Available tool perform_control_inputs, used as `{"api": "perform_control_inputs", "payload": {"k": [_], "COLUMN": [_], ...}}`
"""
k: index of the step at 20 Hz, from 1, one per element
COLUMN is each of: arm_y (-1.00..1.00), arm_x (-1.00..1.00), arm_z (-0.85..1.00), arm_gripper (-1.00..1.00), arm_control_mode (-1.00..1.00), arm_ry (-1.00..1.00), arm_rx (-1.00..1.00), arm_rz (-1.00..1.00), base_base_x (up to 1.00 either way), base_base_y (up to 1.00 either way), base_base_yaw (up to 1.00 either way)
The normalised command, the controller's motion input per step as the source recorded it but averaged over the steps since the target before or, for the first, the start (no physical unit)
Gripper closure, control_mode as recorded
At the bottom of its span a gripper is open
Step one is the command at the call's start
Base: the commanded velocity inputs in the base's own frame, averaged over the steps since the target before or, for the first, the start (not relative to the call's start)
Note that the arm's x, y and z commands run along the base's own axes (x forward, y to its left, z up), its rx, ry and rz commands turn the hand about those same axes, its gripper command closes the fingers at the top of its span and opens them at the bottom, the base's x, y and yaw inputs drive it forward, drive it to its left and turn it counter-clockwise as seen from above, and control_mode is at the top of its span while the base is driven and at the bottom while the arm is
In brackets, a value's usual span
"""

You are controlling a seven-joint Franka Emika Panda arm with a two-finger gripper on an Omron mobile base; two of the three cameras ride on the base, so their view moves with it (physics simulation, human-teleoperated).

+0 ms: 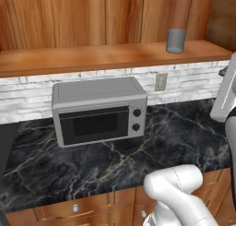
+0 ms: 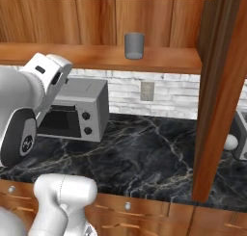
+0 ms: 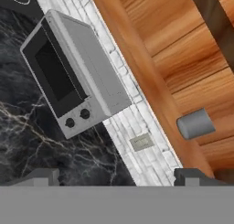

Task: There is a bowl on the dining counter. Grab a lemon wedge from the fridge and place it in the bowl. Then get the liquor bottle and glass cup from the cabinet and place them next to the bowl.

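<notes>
The glass cup [image 1: 176, 40] stands upright on the plank shelf of the cabinet [image 1: 92, 56], toward its right end. Below the shelf, a microwave [image 1: 99, 110] sits on the table [image 1: 175, 137] against the brick wall, left of the cup. A wall outlet [image 1: 160, 81] lies between them, just right of the microwave.

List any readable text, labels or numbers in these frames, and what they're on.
None readable.
The microwave has two knobs and a dark door, with no legible markings.
The wall outlet is a blank plate.
The glass cup on the cabinet shelf is plain grey.
The arm shows a small round mark at one joint, too blurred to read.
</notes>
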Motion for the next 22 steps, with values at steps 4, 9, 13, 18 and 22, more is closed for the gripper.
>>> {"api": "perform_control_inputs", "payload": {"k": [4, 9, 13, 18, 22], "arm_y": [0.0, -0.01, -0.02, 0.0, 0.0], "arm_x": [0.0, 0.11, 0.03, 0.24, 0.53], "arm_z": [0.0, 0.0, 0.0, 0.0, 0.06], "arm_gripper": [-1.0, -1.0, -1.0, -1.0, -1.0], "arm_control_mode": [-1.0, -1.0, -1.0, -1.0, -1.0], "arm_ry": [0.0, 0.0, 0.0, -0.05, -0.01], "arm_rx": [-0.04, 0.0, 0.0, -0.02, -0.04], "arm_rz": [0.09, 0.0, 0.03, 0.01, 0.04], "base_base_x": [0.0, 0.0, 0.0, 0.0, 0.0], "base_base_y": [0.0, 0.0, 0.0, 0.0, 0.0], "base_base_yaw": [0.0, 0.0, 0.0, 0.0, 0.0]}}
